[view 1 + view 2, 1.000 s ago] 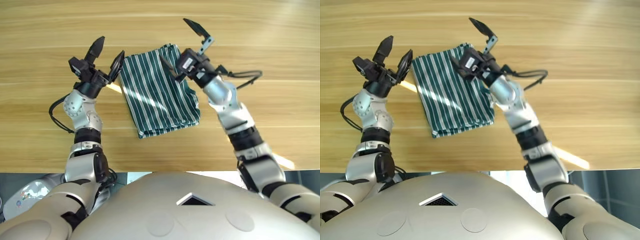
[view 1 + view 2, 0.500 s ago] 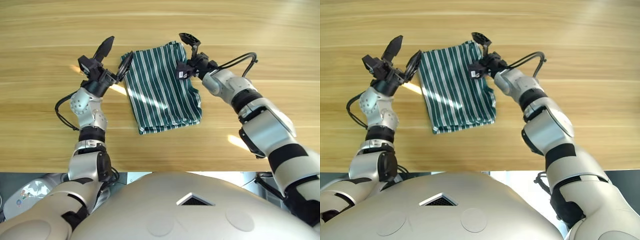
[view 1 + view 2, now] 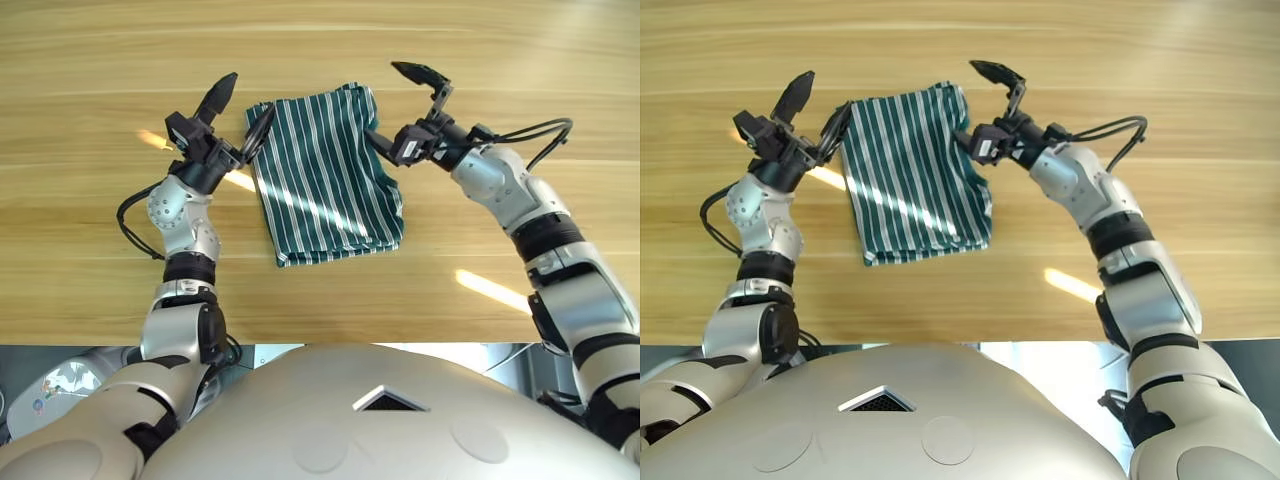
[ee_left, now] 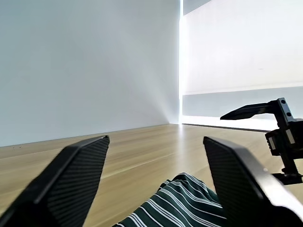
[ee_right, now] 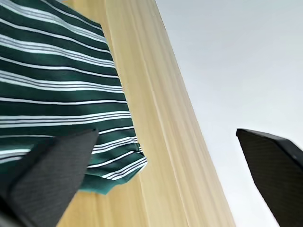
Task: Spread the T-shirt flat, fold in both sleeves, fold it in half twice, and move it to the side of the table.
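Observation:
The T-shirt (image 3: 325, 175), green with white stripes, lies folded into a small rectangle on the wooden table (image 3: 520, 40). My left gripper (image 3: 246, 98) is open just off the shirt's far left corner, raised above the wood and holding nothing. In the left wrist view its two dark fingers (image 4: 71, 179) frame the shirt's edge (image 4: 175, 208). My right gripper (image 3: 386, 102) is open beside the shirt's far right corner, one finger high and one low near the cloth edge. The right wrist view has the striped cloth (image 5: 52, 80) lying by the lower finger (image 5: 47, 175).
The table's near edge (image 3: 400, 342) runs just below the shirt. Bare wood stretches to the left, right and far side. Bright streaks of light (image 3: 490, 290) lie on the wood.
My right gripper has swung from over the shirt's far right corner out to its right side. My left gripper has edged closer to the shirt's left corner. The shirt lies as before.

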